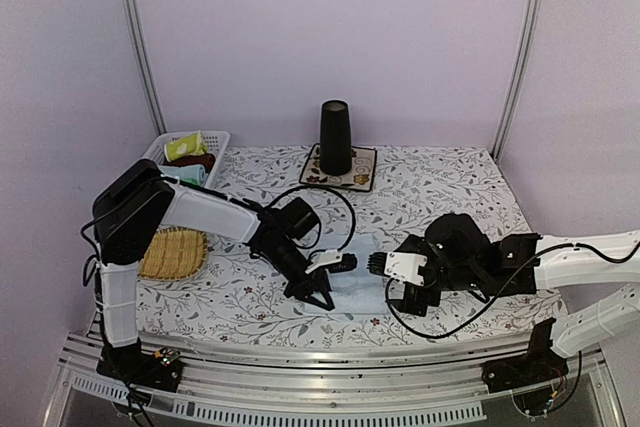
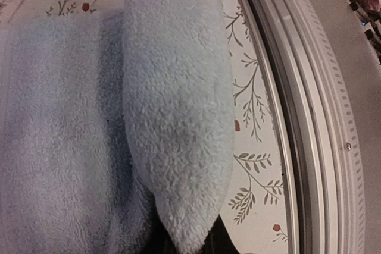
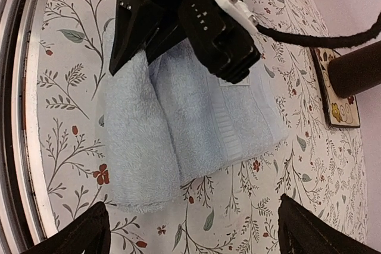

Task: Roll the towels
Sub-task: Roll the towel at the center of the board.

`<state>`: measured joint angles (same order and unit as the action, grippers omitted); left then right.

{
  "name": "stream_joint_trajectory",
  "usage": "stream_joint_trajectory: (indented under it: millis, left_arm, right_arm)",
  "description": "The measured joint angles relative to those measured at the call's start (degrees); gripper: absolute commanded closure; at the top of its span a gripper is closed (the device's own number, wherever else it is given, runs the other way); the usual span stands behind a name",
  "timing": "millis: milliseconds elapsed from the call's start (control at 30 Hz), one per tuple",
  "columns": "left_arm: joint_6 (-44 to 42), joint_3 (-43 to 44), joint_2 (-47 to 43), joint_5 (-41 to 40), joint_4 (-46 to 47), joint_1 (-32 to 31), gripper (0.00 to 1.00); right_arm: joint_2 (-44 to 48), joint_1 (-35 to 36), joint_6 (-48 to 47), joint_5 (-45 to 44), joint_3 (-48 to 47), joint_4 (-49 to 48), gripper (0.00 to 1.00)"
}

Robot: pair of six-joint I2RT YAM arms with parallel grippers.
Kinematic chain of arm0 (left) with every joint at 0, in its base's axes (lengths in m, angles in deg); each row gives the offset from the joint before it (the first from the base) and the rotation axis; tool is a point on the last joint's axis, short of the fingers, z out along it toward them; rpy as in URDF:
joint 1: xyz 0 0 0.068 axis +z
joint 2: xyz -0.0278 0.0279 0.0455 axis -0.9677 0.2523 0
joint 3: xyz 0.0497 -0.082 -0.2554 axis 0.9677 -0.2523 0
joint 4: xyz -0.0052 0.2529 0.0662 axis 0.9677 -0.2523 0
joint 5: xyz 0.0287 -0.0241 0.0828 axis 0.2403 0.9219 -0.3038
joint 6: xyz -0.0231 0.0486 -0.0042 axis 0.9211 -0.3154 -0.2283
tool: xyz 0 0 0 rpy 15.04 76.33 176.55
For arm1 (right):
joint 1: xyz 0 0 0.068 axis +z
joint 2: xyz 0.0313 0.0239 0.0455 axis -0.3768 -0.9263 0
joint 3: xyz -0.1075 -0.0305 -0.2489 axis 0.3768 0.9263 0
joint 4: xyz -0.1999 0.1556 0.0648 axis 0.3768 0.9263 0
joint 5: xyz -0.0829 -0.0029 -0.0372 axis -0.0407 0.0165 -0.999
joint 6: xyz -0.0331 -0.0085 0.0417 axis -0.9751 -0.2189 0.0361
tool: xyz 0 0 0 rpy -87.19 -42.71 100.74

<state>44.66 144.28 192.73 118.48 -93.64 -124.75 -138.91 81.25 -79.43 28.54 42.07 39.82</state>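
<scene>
The light blue towel (image 1: 362, 247) lies on the flowered tablecloth near the front middle, its near edge rolled into a thick fold (image 3: 140, 141). My left gripper (image 1: 322, 293) is shut on one end of that fold (image 2: 178, 117); its jaws (image 2: 187, 248) pinch the cloth from above. My right gripper (image 1: 384, 279) stands open in the air at the towel's other end. A yellow-green towel (image 1: 186, 146) sits in the white basket (image 1: 218, 139) at the back left.
A woven straw tray (image 1: 174, 253) lies at the left. A tall black cup (image 1: 335, 136) stands on a flowered mat (image 1: 360, 179) at the back middle. The table's metal front rail (image 2: 309, 123) runs close by the rolled fold.
</scene>
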Motion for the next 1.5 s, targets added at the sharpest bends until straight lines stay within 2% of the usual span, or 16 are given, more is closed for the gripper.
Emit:
stream_joint_trajectory:
  millis: [267, 667, 733, 800, 1033, 1167, 1267, 1300, 1333, 1400, 1500]
  left_arm:
    - [1.4, 3.9, 3.0, 5.3, -4.7, 2.7, 1.0]
    - [4.6, 13.5, 11.3, 13.0, -12.6, 6.8, 1.0]
    - [4.7, 14.0, 12.0, 14.3, -13.4, 7.1, 1.0]
    - [4.7, 14.2, 12.3, 15.0, -13.7, 7.2, 1.0]
    - [4.2, 14.2, 12.5, 15.8, -14.1, 7.4, 1.0]
    - [3.8, 14.0, 12.5, 15.7, -14.1, 7.4, 1.0]
    - [3.4, 13.8, 12.3, 15.6, -14.1, 7.5, 0.94]
    - [3.3, 13.6, 12.1, 15.3, -14.1, 7.5, 0.9]
    - [3.2, 13.3, 11.6, 14.9, -14.1, 7.5, 0.71]
    - [2.9, 12.6, 10.6, 13.8, -14.0, 7.6, 0.51]
    - [2.8, 10.7, 7.7, 10.6, -13.7, 7.8, 0.32]
  right_arm:
    - [-6.8, 6.8, -6.4, -5.7, 2.0, -7.1, 0.08]
    - [-21.8, 8.2, -12.1, -9.9, 0.1, -19.0, 0.22]
    - [-24.5, 8.2, -12.9, -11.9, -0.2, -21.6, 0.32]
    - [-25.9, 8.2, -13.3, -13.1, -0.5, -22.8, 0.35]
    - [-30.7, 8.3, -13.3, -17.3, -2.5, -26.3, 0.61]
    - [-31.6, 8.0, -12.6, -17.7, -2.8, -26.9, 0.84]
    - [-31.9, 7.3, -11.8, -17.0, -3.7, -26.1, 0.93]
    - [-32.0, 7.0, -11.3, -16.3, -4.3, -25.2, 0.95]
    - [-32.0, 6.6, -11.0, -15.5, -4.9, -24.4, 0.96]
    - [-32.0, 5.9, -10.3, -13.6, -6.0, -22.7, 0.96]
    - [-32.0, 4.8, -9.1, -10.5, -7.7, -19.9, 0.97]
